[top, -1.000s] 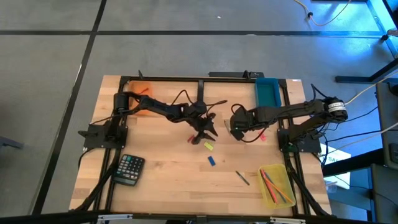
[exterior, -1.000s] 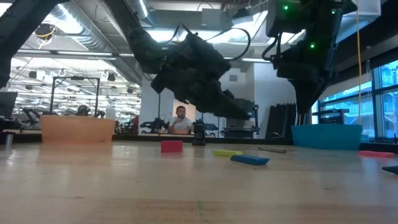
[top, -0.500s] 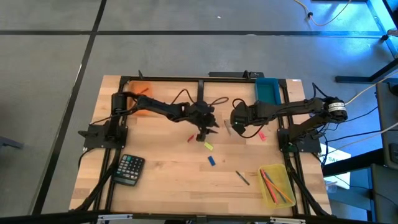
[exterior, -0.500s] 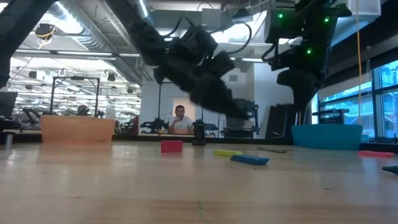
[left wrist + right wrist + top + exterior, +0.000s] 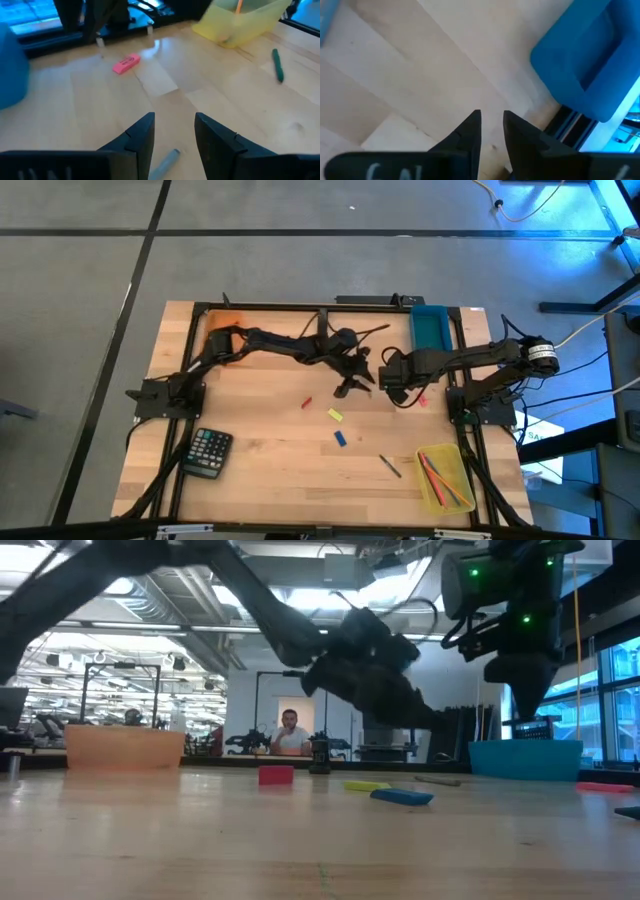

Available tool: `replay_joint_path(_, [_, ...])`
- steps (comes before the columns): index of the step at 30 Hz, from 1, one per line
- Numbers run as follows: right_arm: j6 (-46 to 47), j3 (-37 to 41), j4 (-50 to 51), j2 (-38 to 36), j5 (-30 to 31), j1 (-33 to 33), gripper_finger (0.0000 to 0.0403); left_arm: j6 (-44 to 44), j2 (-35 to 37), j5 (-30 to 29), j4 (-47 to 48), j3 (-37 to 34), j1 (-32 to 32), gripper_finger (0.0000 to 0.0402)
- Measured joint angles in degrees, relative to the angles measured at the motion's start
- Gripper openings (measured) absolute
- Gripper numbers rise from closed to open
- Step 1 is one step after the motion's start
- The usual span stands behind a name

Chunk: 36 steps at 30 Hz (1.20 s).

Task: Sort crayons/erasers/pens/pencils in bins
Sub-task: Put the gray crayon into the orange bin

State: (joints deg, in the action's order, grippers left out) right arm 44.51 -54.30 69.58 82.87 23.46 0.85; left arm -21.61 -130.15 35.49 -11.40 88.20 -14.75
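A: Left tool (image 5: 350,385) has shifted across the table (image 5: 260,470) toward the right arm since a second ago. It no longer hangs over the small red block eraser (image 5: 307,403) and the small yellow block eraser (image 5: 335,416). Both lie where they were.

B: Its fingers?

A: Spread, a touch wider than before, pinching nothing. In the left wrist view a short grey stick (image 5: 165,162) lies flat on the table below the gap. Pen or pencil, I cannot tell.

B: Right tool (image 5: 393,383)?

A: Hardly moved. It hangs near the shallow teal plastic bin (image 5: 430,328), fingers nearly together with a narrow gap, empty. The small pink block eraser (image 5: 421,400) lies just beside it on the table.

B: Meaning for the sort?

A: Judgement: the left arm has picked the grey stick as its target and is lining up, with the grasp not yet made. Still loose: four erasers including the small blue block (image 5: 341,438), and a thin dark pen (image 5: 390,466). The translucent yellow bin (image 5: 428,492) already holds several long sticks.
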Motion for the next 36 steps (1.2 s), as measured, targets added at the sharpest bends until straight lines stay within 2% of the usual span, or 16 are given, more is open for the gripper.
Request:
replay_joint_path(4, [-1.80, 0.14, 0.25, -0.04, -0.06, -0.35, 0.0085, -2.56, -4.13, 4.04, 4.49, 5.71, -0.28, 0.0131])
replay_joint_path(12, [-5.83, 0.15, 0.60, -0.04, -0.77, 2.09, 0.0085, -15.35, -5.02, 4.60, 15.37, 11.35, -0.45, 0.0131])
replay_joint_path(16, [-5.81, 0.15, 0.64, -0.04, -3.08, 3.22, 0.0085, -17.00, -5.02, 4.71, 16.43, 11.55, -1.40, 0.0131])
replay_joint_path(20, [-5.81, 0.15, 0.64, -0.04, -5.38, 3.45, 0.0085, -17.95, -5.02, 7.85, 18.93, 11.54, -2.27, 0.0131])
replay_joint_path(28, [-4.10, 0.15, 0.37, -0.04, -5.28, 3.45, 0.0085, -21.60, -5.39, 8.67, 20.93, 11.61, -2.59, 0.0131])
replay_joint_path(36, [-2.98, 0.15, 0.13, -0.04, -5.55, 3.43, 0.0085, -22.91, -7.10, 5.43, 21.14, 11.52, -2.44, 0.0131])
